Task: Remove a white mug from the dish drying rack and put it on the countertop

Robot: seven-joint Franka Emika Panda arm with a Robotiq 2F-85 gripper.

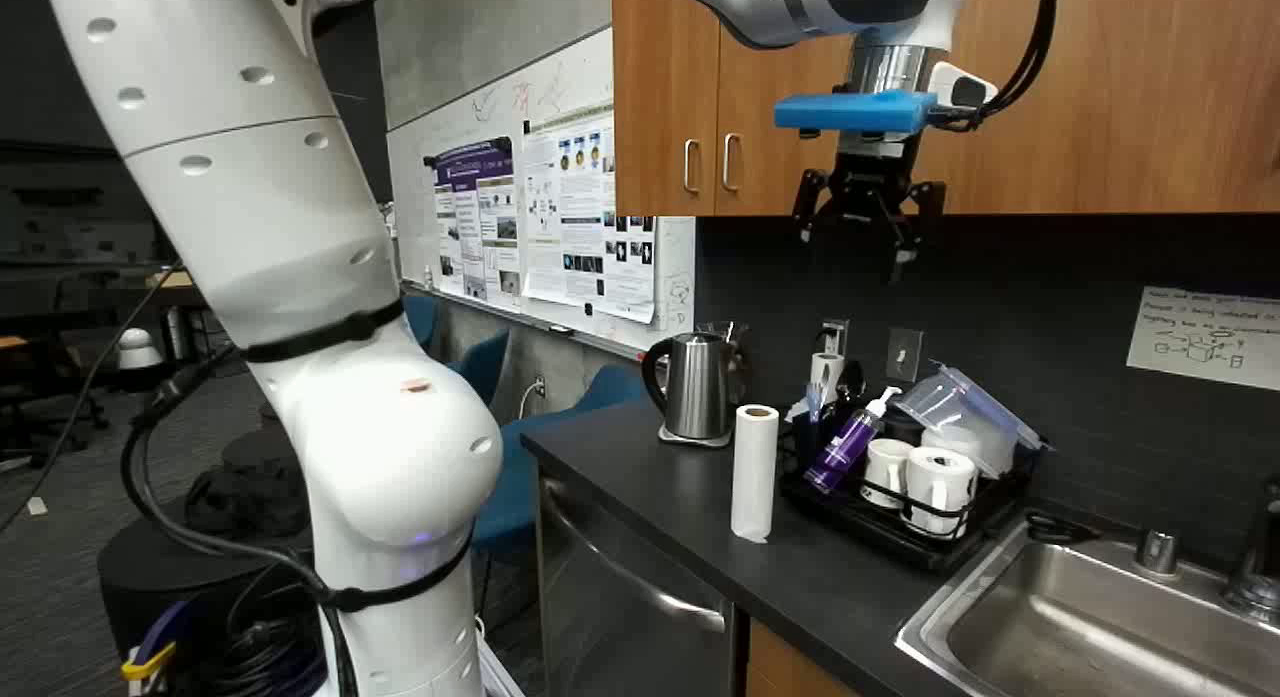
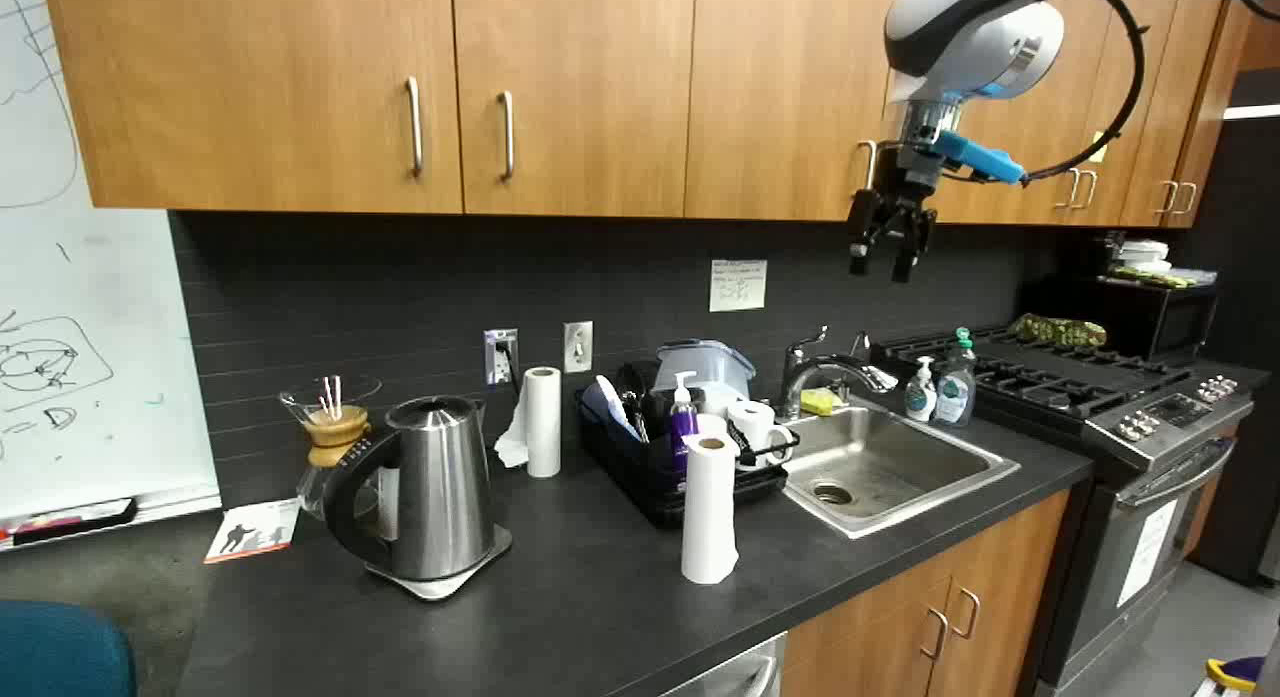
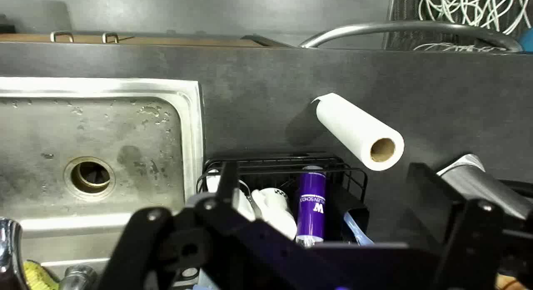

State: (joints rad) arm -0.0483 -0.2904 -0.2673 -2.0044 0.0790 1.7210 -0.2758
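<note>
In an exterior view, the glossy white jointed robot arm [image 1: 370, 427] rises at the far left, its thick link leaning left and leaving through the top of the view; the forearm re-enters at the upper right before brown wooden cabinets [image 1: 665, 107], with the wrist pointing straight down and a bright blue rectangular block [image 1: 855, 112] fixed to it. On the long dark grey-black countertop [image 1: 625, 462], a clear glass carafe with a wooden collar [image 2: 335, 435] stands by the back-left corner, thin pale sticks [image 2: 332, 395] at its mouth. A brushed-steel kettle with a black handle [image 2: 445, 497] sits near the left edge; farther right, a tall white paper-towel roll [image 1: 755, 477] stands upright, closer to the front edge. Nearer the back edge, the low black rectangular dish drying rack [image 1: 860, 517] holds, left to right, black utensils [image 1: 851, 379], a leaning purple cylindrical bottle with a white pump [image 1: 842, 452], a left white ceramic mug [image 1: 884, 467] and a right white ceramic mug [image 1: 938, 495] side by side, and a clear plastic tub [image 1: 935, 402] behind them; which of the 2 mugs is the task's, I cannot tell. Just right of the rack, the rectangular stainless-steel sink [image 3: 192, 144] is set between the front and back edges. High above, well apart from the rack, the black 2-fingered gripper [image 2: 883, 265] points down with its fingers [image 1: 808, 197] spread wide.
</note>
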